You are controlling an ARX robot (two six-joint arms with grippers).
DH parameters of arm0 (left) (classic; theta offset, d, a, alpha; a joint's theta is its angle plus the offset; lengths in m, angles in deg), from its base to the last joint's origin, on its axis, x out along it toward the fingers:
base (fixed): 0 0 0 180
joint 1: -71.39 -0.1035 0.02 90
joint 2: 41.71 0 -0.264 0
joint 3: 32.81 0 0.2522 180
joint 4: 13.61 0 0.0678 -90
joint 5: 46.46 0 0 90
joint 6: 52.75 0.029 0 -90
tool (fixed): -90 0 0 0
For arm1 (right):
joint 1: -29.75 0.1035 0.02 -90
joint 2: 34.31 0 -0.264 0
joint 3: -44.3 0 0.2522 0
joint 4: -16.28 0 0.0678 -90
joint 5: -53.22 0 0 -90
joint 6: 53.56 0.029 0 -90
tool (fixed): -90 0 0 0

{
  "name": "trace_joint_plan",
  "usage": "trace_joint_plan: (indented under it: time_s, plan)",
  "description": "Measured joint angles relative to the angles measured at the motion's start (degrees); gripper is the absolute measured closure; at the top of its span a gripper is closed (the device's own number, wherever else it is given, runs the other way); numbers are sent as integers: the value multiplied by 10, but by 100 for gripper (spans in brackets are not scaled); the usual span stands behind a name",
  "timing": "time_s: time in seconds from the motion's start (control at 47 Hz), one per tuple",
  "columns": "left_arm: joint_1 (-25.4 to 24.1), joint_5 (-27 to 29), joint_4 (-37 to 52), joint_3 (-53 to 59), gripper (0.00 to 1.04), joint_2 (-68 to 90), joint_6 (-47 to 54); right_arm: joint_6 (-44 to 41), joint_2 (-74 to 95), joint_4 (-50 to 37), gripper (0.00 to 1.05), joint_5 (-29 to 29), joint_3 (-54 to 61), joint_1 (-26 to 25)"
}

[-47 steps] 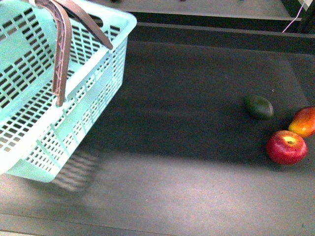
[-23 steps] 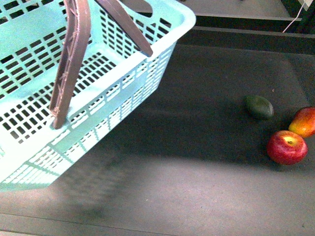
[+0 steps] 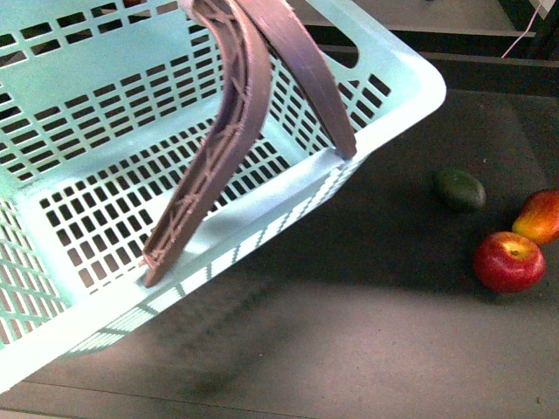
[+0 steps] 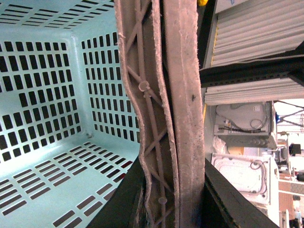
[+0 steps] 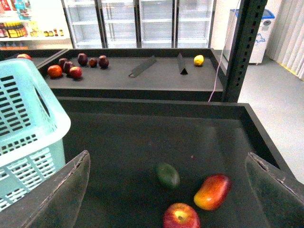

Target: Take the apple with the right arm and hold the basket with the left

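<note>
The red apple [image 3: 508, 261] lies on the dark table at the right, and also shows in the right wrist view [image 5: 181, 216]. The turquoise basket [image 3: 79, 140] hangs tilted above the table's left half, its two brown-purple handles [image 3: 229, 131] raised together. My left gripper [image 4: 171, 209] is shut on both handles [image 4: 161, 95], with the basket's inside [image 4: 42, 95] beyond them. My right gripper [image 5: 168, 190] is open and empty, high above the table, with the apple well below its spread jaws. Neither arm shows in the front view.
A dark green oval fruit [image 3: 459, 189] and an elongated orange-red fruit [image 3: 539, 216] lie just beyond the apple. In the right wrist view both fruits show [image 5: 168, 175] [image 5: 212, 191], with a raised table rim [image 5: 259, 133], a black post [image 5: 240, 47] and a farther shelf of fruit [image 5: 71, 66].
The basket has swung to the right and toward the camera, now covering the left and centre of the front view. The fruits have not moved.
</note>
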Motion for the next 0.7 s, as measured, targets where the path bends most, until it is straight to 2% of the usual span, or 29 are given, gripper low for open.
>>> trace_joint_plan:
  time_s: [0.277,0.703]
  plan:
    - [48,3,2,0,83,-5,1,0,0,0,9,0,0,0]
    - [49,13,2,0,83,-6,10,0,0,0,9,0,0,0]
